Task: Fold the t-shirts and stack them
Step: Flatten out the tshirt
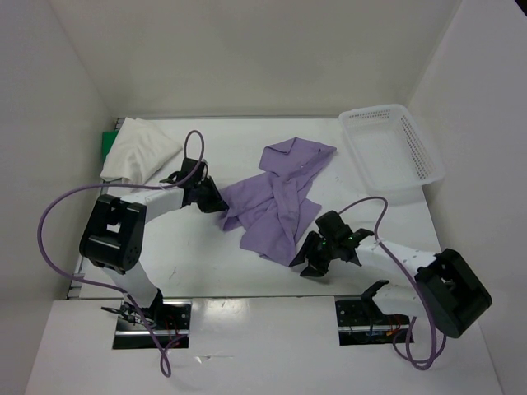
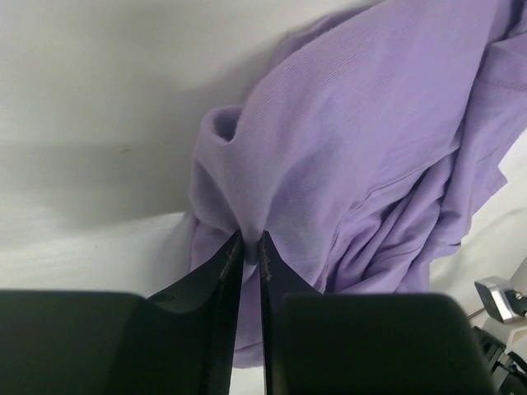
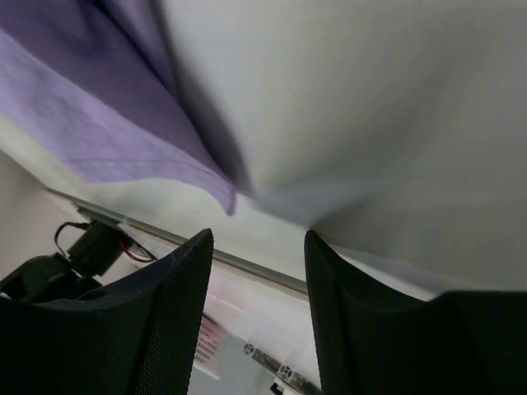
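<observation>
In the middle of the worktop (image 1: 198,259), a lavender t-shirt (image 1: 280,197), crumpled, with one flatter flap toward the far side. At the far left corner, well apart from it, a white t-shirt (image 1: 140,148) folded into a flat bundle. Under that, a green t-shirt (image 1: 109,144), only a sliver of it showing at the left edge.

From above, the left gripper (image 1: 216,202) at the lavender t-shirt's left edge, the grip itself hidden under its own body. Settled only from the left wrist: left gripper (image 2: 251,239) narrowed to a slit, pinching a raised fold of the lavender t-shirt (image 2: 354,148), cloth drawn up into a small ridge at the tips.

From above, the right gripper (image 1: 311,263) just beside the shirt's near corner; touching or not, impossible to tell there. From the right wrist, a clearer answer: right gripper (image 3: 259,239) spread wide, nothing between the tips. Just beyond them, a hem corner of the lavender t-shirt (image 3: 99,123), flat on the worktop and apart from both.

Overhead only: a white mesh basket (image 1: 428,156) at the far right corner. Worktop white and matt, with a few small dark marks. White walls (image 1: 247,49) on three sides. Purple cables (image 1: 49,222) looping from both arms. In the right wrist view, a metal rail (image 3: 247,265) along the worktop's near edge.
</observation>
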You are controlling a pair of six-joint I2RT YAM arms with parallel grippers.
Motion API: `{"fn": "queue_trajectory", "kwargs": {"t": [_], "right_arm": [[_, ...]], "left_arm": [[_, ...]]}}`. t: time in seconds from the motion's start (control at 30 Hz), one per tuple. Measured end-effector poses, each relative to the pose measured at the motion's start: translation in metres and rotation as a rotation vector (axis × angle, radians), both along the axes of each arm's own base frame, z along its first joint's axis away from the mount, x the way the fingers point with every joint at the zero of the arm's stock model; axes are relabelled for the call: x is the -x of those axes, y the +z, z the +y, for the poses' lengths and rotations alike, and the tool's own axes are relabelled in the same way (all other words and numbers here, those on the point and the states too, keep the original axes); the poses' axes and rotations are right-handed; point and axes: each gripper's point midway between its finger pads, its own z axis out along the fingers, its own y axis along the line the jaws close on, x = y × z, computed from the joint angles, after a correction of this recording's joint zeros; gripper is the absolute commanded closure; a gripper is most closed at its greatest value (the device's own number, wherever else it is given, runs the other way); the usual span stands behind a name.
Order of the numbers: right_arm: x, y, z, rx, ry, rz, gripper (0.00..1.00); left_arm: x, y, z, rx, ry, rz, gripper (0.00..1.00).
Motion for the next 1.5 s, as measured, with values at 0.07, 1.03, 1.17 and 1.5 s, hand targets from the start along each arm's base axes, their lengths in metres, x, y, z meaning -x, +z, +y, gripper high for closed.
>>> {"fn": "queue_trajectory", "kwargs": {"t": [0.07, 1.03, 1.17, 1.5], "right_arm": [[-0.009, 0.000, 0.007, -0.012, -0.002, -0.010, 0.52], [-0.170, 0.322, -0.037, -0.017, -0.146, -0.876, 1.00], [-0.142, 0.272, -0.053, 0.026, -0.111, -0.785, 1.00], [-0.101, 0.142, -0.088, 0.171, -0.116, -0.436, 1.00]], "left_arm": [[0.003, -0.003, 0.000, 0.000, 0.001, 0.008, 0.81], [-0.095, 0.279, 0.132, 0.118, 0.262, -0.567, 1.00], [-0.092, 0.339, 0.139, 0.096, 0.249, -0.689, 1.00], [-0.192, 0.243, 0.108, 0.065, 0.139, -0.508, 0.98]]}}
